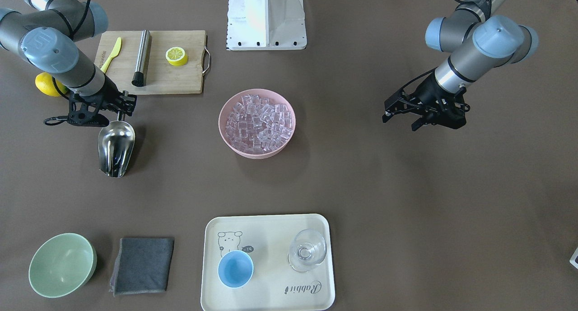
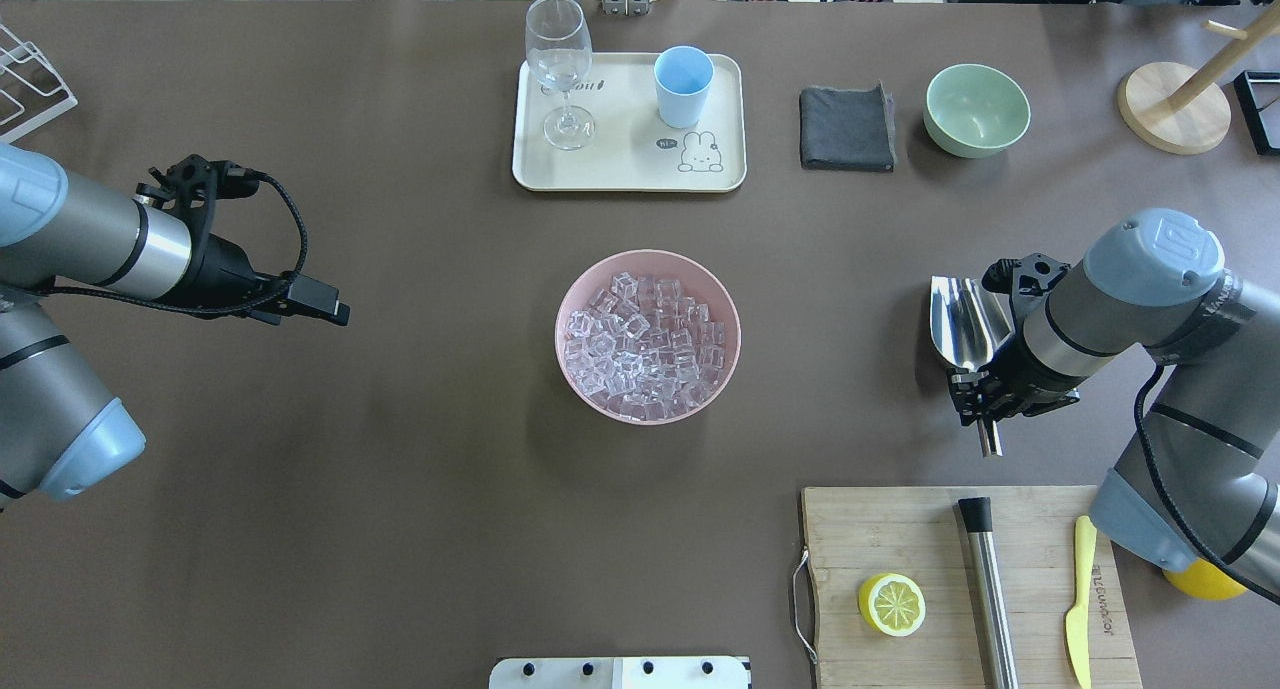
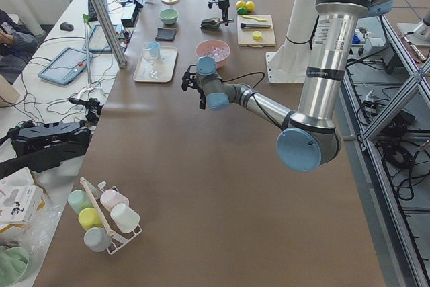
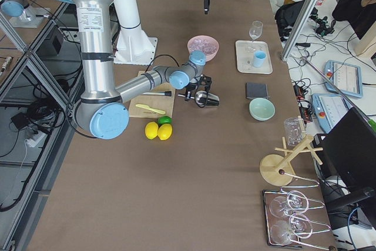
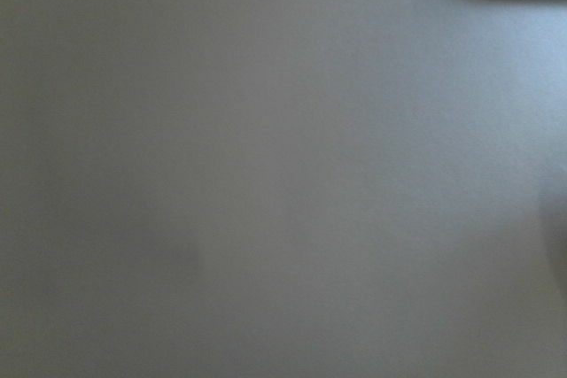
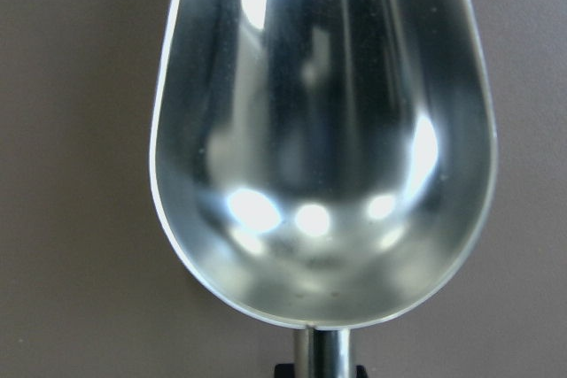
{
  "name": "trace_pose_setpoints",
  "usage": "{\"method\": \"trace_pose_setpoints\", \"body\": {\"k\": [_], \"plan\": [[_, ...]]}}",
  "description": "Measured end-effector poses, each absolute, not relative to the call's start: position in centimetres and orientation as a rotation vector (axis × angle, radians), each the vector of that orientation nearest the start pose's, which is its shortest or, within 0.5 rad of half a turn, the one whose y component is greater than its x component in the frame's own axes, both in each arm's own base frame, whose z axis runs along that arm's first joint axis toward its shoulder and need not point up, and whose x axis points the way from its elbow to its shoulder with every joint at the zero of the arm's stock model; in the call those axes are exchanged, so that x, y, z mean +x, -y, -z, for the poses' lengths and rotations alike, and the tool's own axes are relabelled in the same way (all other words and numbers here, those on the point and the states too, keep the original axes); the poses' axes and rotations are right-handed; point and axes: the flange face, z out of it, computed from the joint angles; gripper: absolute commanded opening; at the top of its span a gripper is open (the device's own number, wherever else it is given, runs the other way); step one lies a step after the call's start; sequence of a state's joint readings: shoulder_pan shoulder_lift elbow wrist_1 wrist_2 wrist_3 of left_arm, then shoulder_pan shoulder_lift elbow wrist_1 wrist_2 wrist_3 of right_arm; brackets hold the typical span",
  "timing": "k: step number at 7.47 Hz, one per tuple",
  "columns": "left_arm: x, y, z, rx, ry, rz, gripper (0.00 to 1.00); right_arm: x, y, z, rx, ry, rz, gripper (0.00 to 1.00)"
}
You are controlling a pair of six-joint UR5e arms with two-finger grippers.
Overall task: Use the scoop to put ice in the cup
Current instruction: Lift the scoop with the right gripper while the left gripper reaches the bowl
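Note:
The steel scoop (image 1: 116, 148) sits low over the table on the robot's right side, trough up and empty, and fills the right wrist view (image 6: 323, 130). My right gripper (image 1: 118, 113) is closing on its thin handle. The ice (image 1: 257, 121) is a heap of clear cubes in a pink bowl (image 1: 224, 135) at the table's middle. The light-blue cup (image 1: 235, 269) stands upright and empty on a cream tray (image 1: 271, 239) at the far side from the robot. My left gripper (image 1: 399, 120) is open and empty, hovering well off to the bowl's other side.
A clear wine glass (image 1: 307, 250) stands on the tray beside the cup. A grey cloth (image 1: 142, 265) and a pale green bowl (image 1: 62, 265) lie beyond the scoop. A cutting board (image 1: 176, 81) with a steel rod (image 1: 142, 56), half lemon and yellow knife is behind the right gripper.

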State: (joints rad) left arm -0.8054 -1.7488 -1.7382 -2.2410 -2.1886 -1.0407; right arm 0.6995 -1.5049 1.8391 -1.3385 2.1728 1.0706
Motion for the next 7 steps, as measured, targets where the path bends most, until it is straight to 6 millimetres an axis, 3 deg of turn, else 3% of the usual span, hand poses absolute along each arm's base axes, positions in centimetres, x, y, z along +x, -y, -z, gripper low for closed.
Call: {"method": "trace_pose_setpoints", "body": {"k": [2, 4, 6, 7], "plan": [[35.9, 45.8, -39.3, 0.138, -1.188, -0.023, 0.97, -35.2, 39.6, -46.4, -0.175, 0.8, -0.017, 0.0], [38.1, 46.1, -37.4, 0.129, -1.248, 0.01, 0.97, -34.3, 38.7, -43.1, -0.167, 0.813, -0.001, 0.0], [40.7, 46.6, -35.3, 0.092, -1.287, 0.051, 0.97, -32.9, 37.7, -39.2, -0.066, 0.851, 0.158, 0.0], [42.2, 47.1, -34.3, 0.085, -1.294, 0.063, 0.97, -32.5, 37.9, -38.4, 0.036, 0.845, 0.296, 0.0]]}}
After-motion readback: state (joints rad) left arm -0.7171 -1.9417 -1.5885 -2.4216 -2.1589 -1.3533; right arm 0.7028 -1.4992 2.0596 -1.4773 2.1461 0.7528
